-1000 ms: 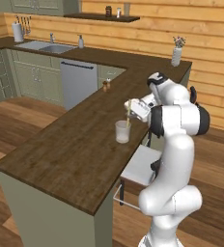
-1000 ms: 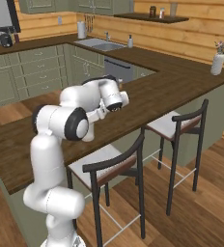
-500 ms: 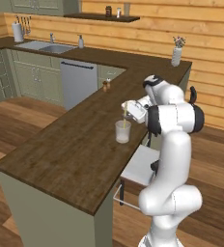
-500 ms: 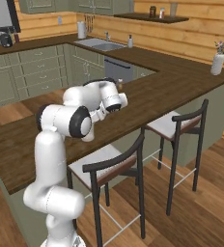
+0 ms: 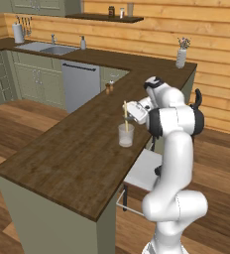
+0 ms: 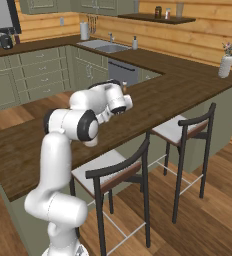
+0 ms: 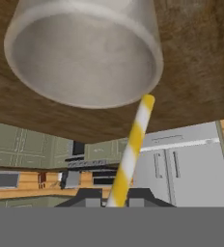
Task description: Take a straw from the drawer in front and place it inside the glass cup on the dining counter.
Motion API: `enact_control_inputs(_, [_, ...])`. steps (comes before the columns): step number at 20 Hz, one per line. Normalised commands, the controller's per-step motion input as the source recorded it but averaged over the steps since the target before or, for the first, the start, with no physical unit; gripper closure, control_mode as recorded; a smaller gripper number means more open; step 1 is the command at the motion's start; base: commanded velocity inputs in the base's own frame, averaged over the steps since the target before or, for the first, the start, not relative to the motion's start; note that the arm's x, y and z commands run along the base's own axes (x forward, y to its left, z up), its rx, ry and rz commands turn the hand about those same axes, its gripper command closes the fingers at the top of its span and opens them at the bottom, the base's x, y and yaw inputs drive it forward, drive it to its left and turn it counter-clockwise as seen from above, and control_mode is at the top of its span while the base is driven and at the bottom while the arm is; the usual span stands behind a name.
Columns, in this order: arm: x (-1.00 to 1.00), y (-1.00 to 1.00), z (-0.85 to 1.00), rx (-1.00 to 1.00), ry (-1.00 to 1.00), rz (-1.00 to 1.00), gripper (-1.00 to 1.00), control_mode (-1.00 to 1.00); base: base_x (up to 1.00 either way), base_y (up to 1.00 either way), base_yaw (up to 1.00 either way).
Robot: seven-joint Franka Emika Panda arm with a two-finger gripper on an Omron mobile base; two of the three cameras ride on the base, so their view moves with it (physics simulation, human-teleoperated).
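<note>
A clear glass cup (image 5: 126, 135) stands on the dark wood dining counter (image 5: 72, 154), just left of my arm. My gripper (image 5: 135, 112) is shut on the yellow straw (image 5: 125, 117), which stands nearly upright with its lower end at the cup's rim. In the hand view, which is rolled over, the straw (image 7: 131, 149) runs from my gripper (image 7: 116, 200) up to the edge of the cup's (image 7: 85, 53) mouth. Its tip touches or overlaps the rim. I cannot tell whether the tip is inside. The drawer is out of view.
A small brown bottle (image 5: 108, 88) stands further along the counter, and a white vase (image 5: 180, 58) with flowers sits at the far corner. Two dark-framed stools (image 6: 115, 170) (image 6: 185, 127) line the counter's near side, and one seat (image 5: 144, 168) lies below my arm.
My hand has shifted slightly left toward the cup. The straw now stands upright over the cup's rim. The cup has not moved.
</note>
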Motion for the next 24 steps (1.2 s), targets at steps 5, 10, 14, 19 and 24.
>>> enact_control_inputs(5, [0.43,-0.03,-0.29,0.0,0.0,0.0,1.0,-1.0,0.0,0.0,0.0])
enact_control_inputs(10, [0.07,-0.14,-0.41,0.0,0.0,0.0,1.0,-1.0,0.0,0.0,0.0])
enact_control_inputs(14, [0.01,-0.06,-0.03,0.0,0.0,0.0,1.0,-1.0,0.0,0.0,0.0])
enact_control_inputs(19, [0.12,0.0,0.02,0.0,0.0,0.0,1.0,-1.0,0.0,0.0,0.0])
enact_control_inputs(24, [0.0,0.0,0.0,0.0,0.0,0.0,1.0,-1.0,0.0,0.0,0.0])
